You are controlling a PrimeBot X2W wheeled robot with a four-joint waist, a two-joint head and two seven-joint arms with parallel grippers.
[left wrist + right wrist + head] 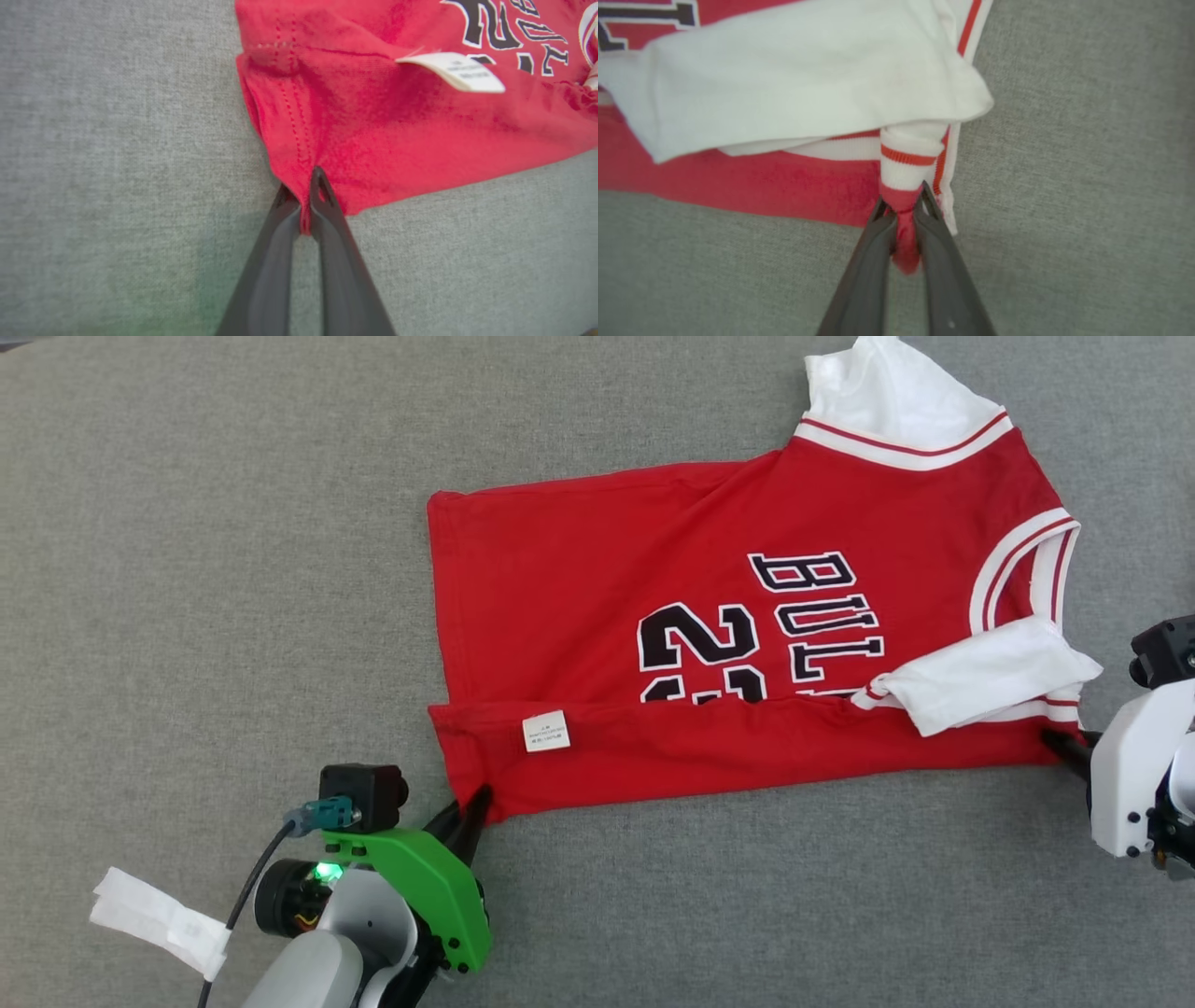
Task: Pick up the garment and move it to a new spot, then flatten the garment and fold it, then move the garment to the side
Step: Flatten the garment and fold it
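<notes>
Grey cloth-covered table [187,569]. Red garment [579,579], a jersey, lies flat from centre to 2 o'clock in the head view. Its near edge is folded over, with a white label [545,731] on the fold. At 7 o'clock the left hand [471,803] is clamped on the hem corner, red cloth pinched between its fingers. At 4 o'clock the right hand [1060,742] is clamped on the opposite corner, just below a white sleeve [990,672]

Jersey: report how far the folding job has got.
Done: the jersey lies spread on the grey cloth, its near strip turned over, tag showing. In hand: the left gripper is shut on the hem corner, the right gripper on the trimmed corner. Remaining: complete the fold, then move it aside.
</notes>
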